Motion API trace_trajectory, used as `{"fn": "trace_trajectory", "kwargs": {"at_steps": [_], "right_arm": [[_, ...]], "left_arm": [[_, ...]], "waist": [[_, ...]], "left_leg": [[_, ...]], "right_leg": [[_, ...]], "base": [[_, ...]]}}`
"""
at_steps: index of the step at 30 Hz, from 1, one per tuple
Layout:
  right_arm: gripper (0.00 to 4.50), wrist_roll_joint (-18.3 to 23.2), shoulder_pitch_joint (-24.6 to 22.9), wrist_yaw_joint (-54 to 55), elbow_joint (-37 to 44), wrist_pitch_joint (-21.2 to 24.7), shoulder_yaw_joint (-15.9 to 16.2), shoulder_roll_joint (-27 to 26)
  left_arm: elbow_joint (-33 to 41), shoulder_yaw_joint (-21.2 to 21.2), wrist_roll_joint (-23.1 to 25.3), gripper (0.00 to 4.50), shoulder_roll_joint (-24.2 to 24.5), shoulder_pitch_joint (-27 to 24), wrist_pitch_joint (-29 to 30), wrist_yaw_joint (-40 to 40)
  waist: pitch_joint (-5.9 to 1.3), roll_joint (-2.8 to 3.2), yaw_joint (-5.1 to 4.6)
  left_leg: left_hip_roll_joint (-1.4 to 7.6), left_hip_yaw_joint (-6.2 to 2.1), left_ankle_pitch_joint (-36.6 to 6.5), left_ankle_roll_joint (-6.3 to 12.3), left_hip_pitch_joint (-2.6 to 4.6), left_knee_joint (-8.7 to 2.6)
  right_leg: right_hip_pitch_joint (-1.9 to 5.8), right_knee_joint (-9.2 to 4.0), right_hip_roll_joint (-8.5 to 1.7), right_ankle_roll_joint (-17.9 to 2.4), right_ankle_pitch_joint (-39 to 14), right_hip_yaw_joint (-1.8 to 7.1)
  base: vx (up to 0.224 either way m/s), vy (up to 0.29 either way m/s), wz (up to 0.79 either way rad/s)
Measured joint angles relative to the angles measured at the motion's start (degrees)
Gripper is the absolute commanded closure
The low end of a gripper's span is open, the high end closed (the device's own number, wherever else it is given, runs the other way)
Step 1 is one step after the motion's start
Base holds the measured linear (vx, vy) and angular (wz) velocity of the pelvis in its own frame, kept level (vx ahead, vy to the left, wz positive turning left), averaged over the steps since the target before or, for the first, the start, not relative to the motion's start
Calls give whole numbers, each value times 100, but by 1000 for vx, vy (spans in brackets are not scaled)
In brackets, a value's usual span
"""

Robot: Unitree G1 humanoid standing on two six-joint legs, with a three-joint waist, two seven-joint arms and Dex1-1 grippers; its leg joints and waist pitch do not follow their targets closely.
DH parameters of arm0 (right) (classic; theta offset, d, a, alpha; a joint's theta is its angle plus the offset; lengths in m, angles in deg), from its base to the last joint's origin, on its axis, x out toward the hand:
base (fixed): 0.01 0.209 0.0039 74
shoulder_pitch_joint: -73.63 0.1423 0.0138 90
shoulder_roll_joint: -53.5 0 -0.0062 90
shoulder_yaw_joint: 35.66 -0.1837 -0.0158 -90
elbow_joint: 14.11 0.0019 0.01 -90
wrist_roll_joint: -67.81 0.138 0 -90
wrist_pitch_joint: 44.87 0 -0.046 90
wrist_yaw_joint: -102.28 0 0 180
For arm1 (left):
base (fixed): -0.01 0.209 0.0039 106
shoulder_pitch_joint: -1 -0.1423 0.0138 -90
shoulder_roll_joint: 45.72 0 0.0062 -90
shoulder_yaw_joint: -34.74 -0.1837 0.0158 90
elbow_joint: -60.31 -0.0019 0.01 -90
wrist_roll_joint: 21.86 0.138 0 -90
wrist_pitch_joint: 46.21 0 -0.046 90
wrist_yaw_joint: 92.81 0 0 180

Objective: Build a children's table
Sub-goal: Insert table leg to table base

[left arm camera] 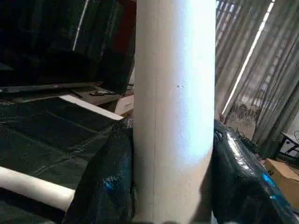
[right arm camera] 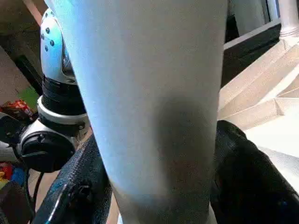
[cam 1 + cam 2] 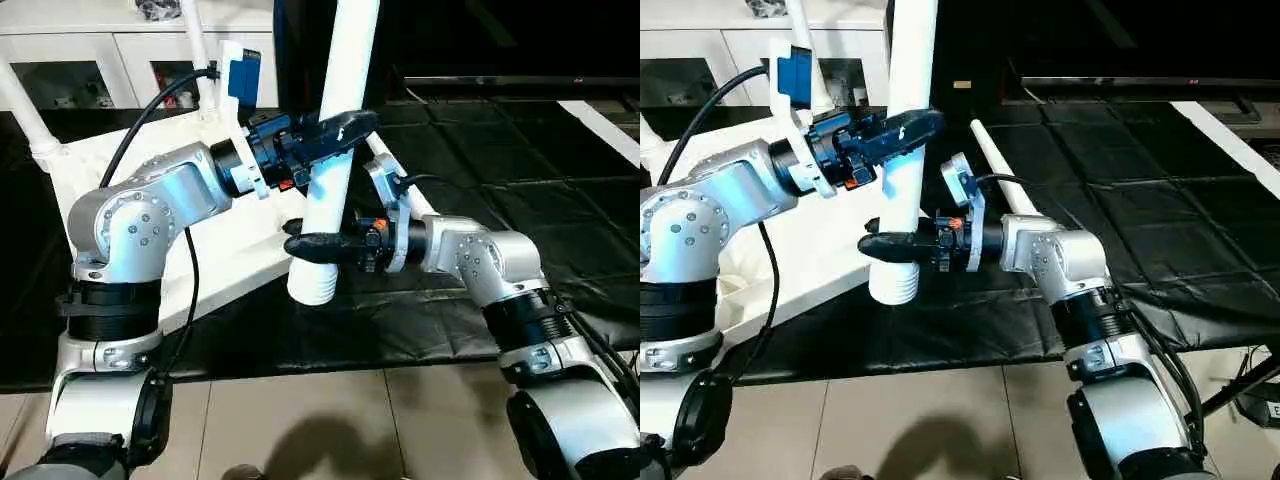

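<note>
The leg [image 3: 335,150] was held near-upright by both grippers, left gripper [image 3: 335,135] above right gripper [image 3: 318,246] (threaded end down), tabletop [image 3: 225,240] just left.

White leg [image 3: 335,150]; black quilted mat [image 3: 520,190]; silver forearms, black hands.

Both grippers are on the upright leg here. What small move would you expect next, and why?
Probably swing the leg's ribbed lower end toward a corner socket of the tabletop. The left gripper clamps the leg higher up, the right gripper sits around it just above the ribbed end, which hangs beside the tabletop's edge, not over any socket.
</note>
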Motion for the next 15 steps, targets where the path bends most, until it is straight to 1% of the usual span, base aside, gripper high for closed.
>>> {"fn": "trace_trajectory", "kwargs": {"at_steps": [2, 4, 6, 9, 15], "right_arm": [[152, 2, 0, 0, 0, 1, 0, -4], [181, 2, 0, -2, 0, 3, 0, -10], [191, 8, 0, -33, 0, 3, 0, -25], [224, 11, 0, -52, 0, 2, 2, -30], [245, 1, 0, -52, 7, -52, 13, -36]], "left_arm": [[0, 0, -1, 269, 0, 0, 0, 9], [2, 0, -5, 269, 0, 0, 2, 27], [2, 0, -3, 269, 8, 0, 2, 30], [2, 2, -3, 269, 8, 0, 6, 23], [0, 14, -3, 269, 5, 0, 14, -20]], "waist": [[0, 0, 0], [0, 0, 0], [0, 0, -1], [0, 0, 0], [0, 0, 0]], "left_leg": [[0, 0, 0, 0, 0, 0], [0, 0, 0, 0, 0, 0], [0, 0, 0, 0, 0, 0], [0, 0, 0, 0, 0, 0], [0, 0, 0, 0, 0, 0]], "right_leg": [[-1, 0, 0, 0, 0, 0], [0, 0, 0, -1, 0, 0], [-1, 0, 0, -1, 1, 0], [-1, 0, 0, -1, 1, 0], [-1, 0, 0, -2, 1, 0]], "base": [[0, 0, 0], [0, 0, 0], [0, 0, 0], [0, 0, 0], [0, 0, 0]]}}
